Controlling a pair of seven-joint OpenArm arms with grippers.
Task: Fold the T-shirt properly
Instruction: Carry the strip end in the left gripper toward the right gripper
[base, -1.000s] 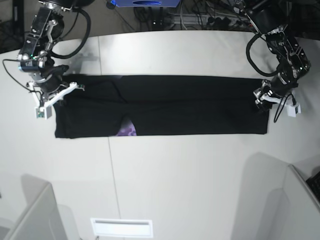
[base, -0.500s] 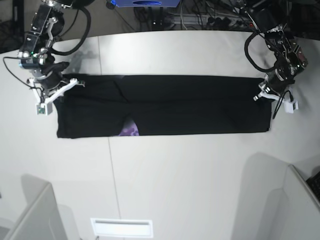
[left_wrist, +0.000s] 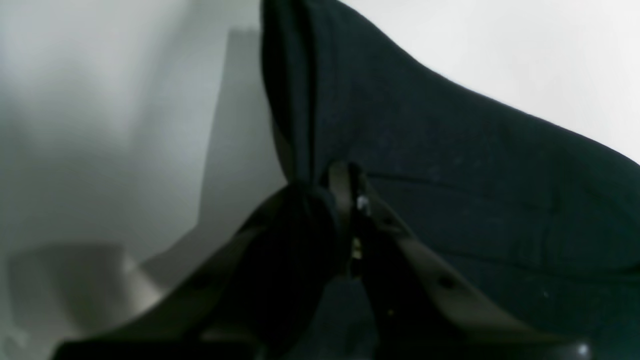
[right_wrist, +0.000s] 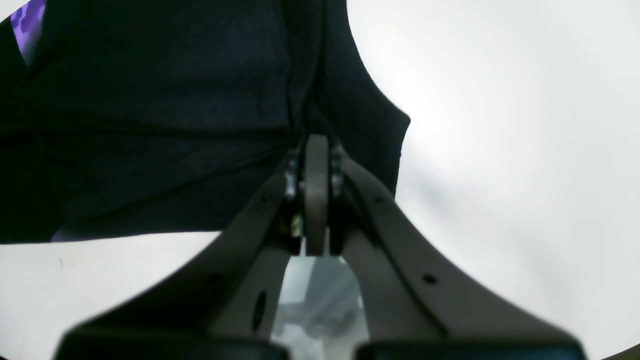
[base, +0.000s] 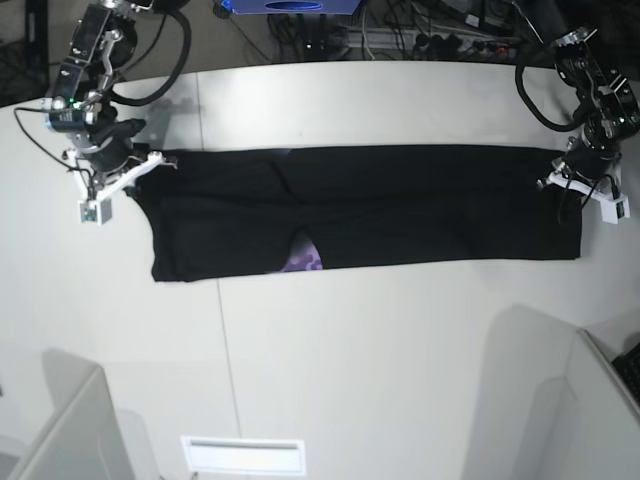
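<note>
The black T-shirt (base: 400, 210) lies as a long folded band across the white table (base: 350, 370). A bit of its purple print (base: 303, 260) shows at the front edge. My left gripper (base: 562, 180) is at the band's right end in the base view. In the left wrist view it (left_wrist: 350, 192) is shut on a bunched fold of black cloth (left_wrist: 475, 175). My right gripper (base: 140, 170) is at the band's far left corner. In the right wrist view it (right_wrist: 316, 150) is shut on the cloth's edge (right_wrist: 175, 100), with the purple print (right_wrist: 27, 17) at the top left.
Cables and equipment (base: 400, 35) lie beyond the table's far edge. A white slotted plate (base: 243, 455) sits at the front. Grey panels stand at the front left (base: 70, 430) and front right (base: 560, 400) corners.
Both arms have moved to the right in the base view and dragged the T-shirt band that way. The purple patch has shifted right with it.
</note>
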